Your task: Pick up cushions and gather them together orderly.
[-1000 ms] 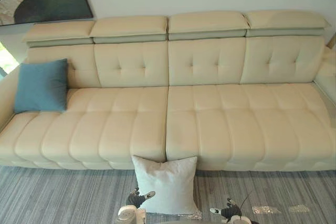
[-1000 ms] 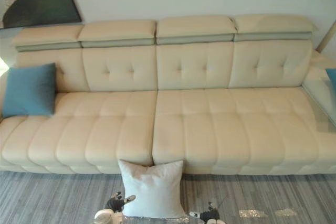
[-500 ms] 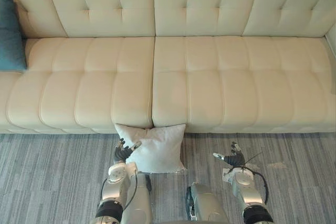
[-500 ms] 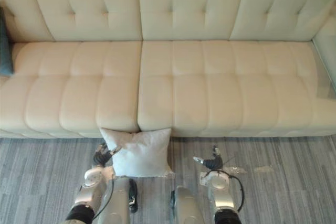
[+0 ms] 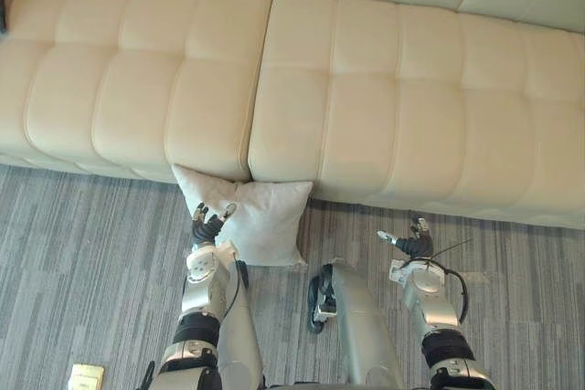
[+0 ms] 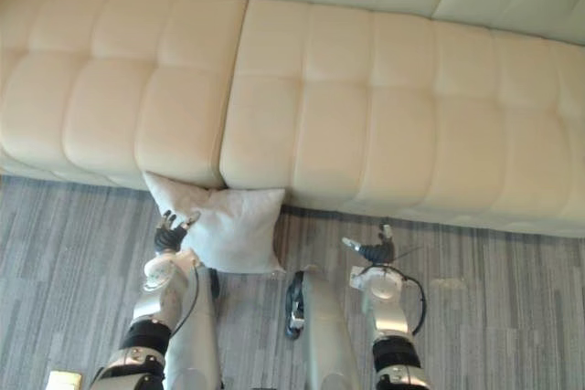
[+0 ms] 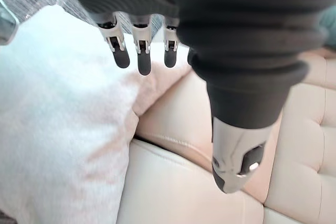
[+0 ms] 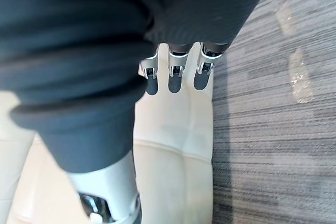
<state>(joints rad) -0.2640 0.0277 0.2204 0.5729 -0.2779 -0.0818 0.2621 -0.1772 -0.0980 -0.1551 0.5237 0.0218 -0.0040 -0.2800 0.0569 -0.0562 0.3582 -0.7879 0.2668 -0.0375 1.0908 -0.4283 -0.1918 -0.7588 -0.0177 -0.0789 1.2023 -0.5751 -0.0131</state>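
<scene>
One white cushion (image 5: pixel 256 216) lay on the floor, against the near edge of the seating. There was one cream sofa (image 5: pixel 384 89) across the far side, with two seat sections in view, meeting at a single seam. Two robot hands were counted: one left hand (image 5: pixel 208 224) at the cushion's left edge and one right hand (image 5: pixel 413 244) over the floor to the right. One grey striped carpet (image 5: pixel 82 244) covered the floor. One small pale yellow flat item (image 5: pixel 86 377) lay at the near left.
</scene>
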